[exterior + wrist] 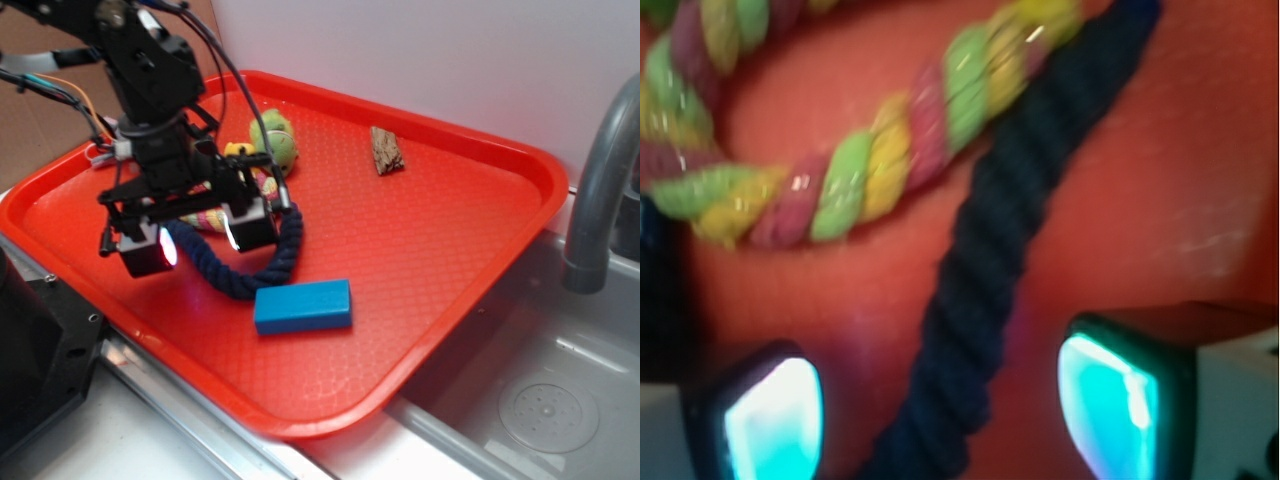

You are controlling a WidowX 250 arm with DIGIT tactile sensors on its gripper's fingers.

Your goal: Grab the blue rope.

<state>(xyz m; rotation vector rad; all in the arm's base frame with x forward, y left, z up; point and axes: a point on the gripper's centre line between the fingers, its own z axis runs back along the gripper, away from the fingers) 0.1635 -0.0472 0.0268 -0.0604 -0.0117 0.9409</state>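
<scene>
The blue rope [262,262], dark navy and twisted, lies in a curve on the red tray [420,230]. My gripper [197,240] hangs low over the rope's left part, open, with one lit pad on each side of it. In the wrist view the blue rope [985,270] runs diagonally between the two glowing pads [775,425], clear of both. A pink-yellow-green rope [865,175] curls just above and left of it, and in the exterior view this multicoloured rope [272,145] is partly hidden behind the arm.
A bright blue block [303,305] lies just right of the blue rope. A brown piece of wood [386,151] sits at the tray's far side. A sink basin [550,390] and grey faucet [600,190] are to the right.
</scene>
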